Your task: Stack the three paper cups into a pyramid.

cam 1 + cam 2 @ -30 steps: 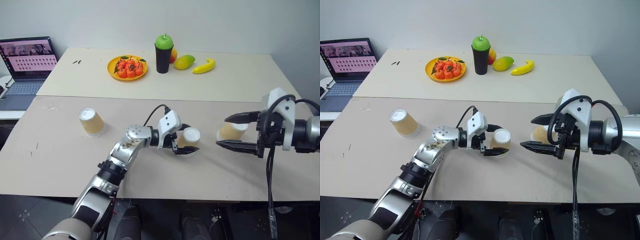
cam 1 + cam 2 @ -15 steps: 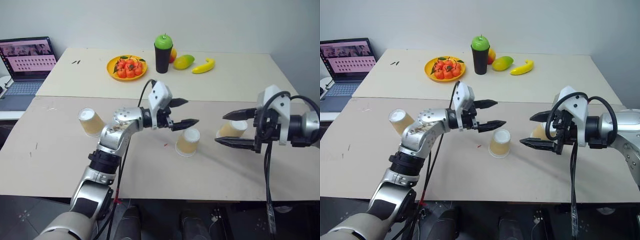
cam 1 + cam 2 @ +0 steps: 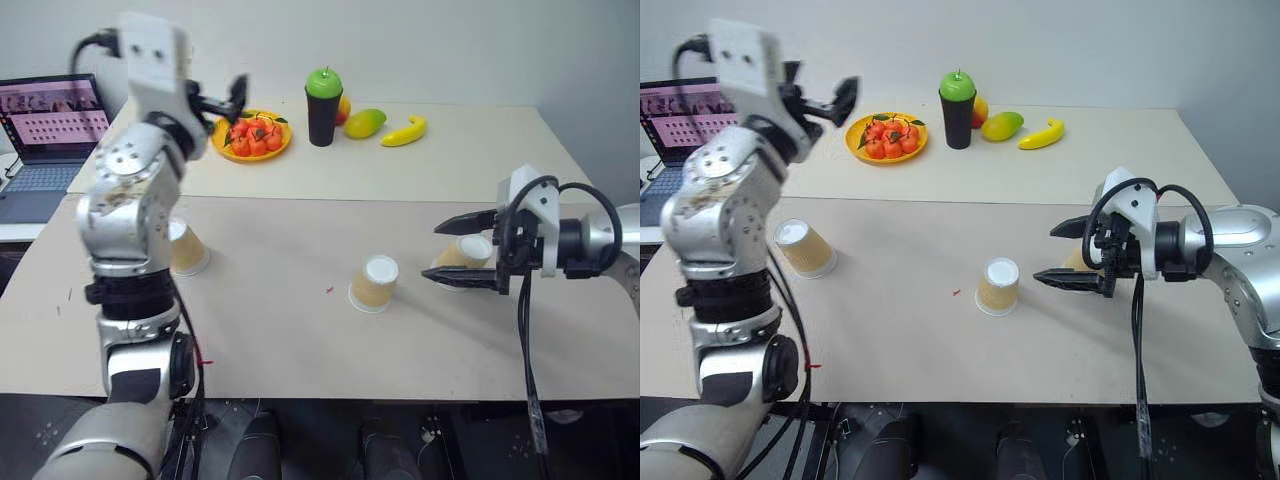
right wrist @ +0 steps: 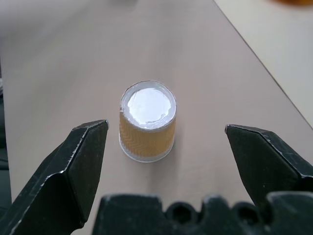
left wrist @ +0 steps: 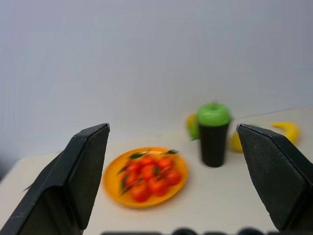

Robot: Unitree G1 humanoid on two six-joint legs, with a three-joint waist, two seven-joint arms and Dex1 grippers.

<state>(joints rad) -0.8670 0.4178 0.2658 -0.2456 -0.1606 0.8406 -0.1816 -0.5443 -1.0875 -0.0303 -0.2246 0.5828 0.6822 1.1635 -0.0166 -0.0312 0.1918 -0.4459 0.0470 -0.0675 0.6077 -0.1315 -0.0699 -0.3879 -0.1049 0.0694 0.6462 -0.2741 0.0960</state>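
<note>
- Your three cups all stand upside down and apart on the surface: left cup [image 3: 186, 247] toward the left edge, middle cup [image 3: 375, 284] mid-surface, right cup [image 3: 464, 256] toward the right edge.
- Nothing is paired or stacked; the pyramid is not begun.
- Left gripper [image 3: 222, 99]: fingers spread, empty, raised high.
- Right gripper [image 3: 458, 252]: fingers spread in the air above the right cup, no grip evident.

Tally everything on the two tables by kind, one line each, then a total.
Paper cups: 3, left, middle, right
Tumbler: 1
Plate of red fruit: 1
Mangoes: 2, and one partly hidden behind the tumbler
Banana: 1
Laptop: 1
Total: 9
</note>
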